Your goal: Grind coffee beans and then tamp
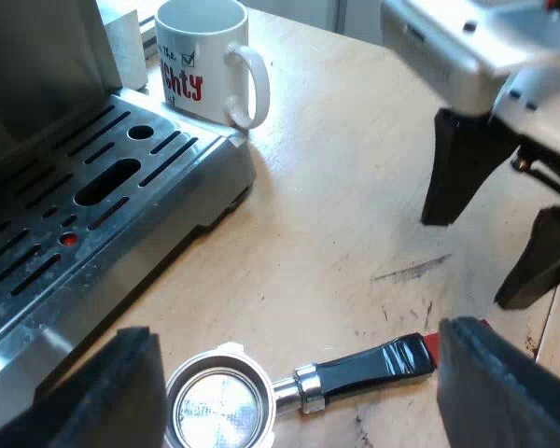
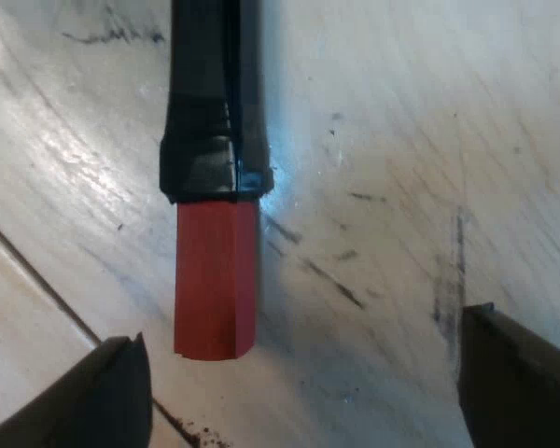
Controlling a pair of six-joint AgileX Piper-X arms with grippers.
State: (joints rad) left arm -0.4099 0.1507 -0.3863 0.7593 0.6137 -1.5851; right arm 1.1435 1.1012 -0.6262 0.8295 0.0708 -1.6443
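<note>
Holder [image 1: 219,403] is lying loose on the table [image 1: 355,215] near the espresso machine [image 1: 75,187], its basket looking empty. You are holding the right gripper [image 2: 308,387] spread above its red end [image 2: 215,280], and the left gripper [image 1: 313,387] spread about the basket; centre the handle between the fingers before closing.

Holder [image 1: 303,387] and machine [image 1: 93,205] on wooden table [image 1: 355,205]
</note>
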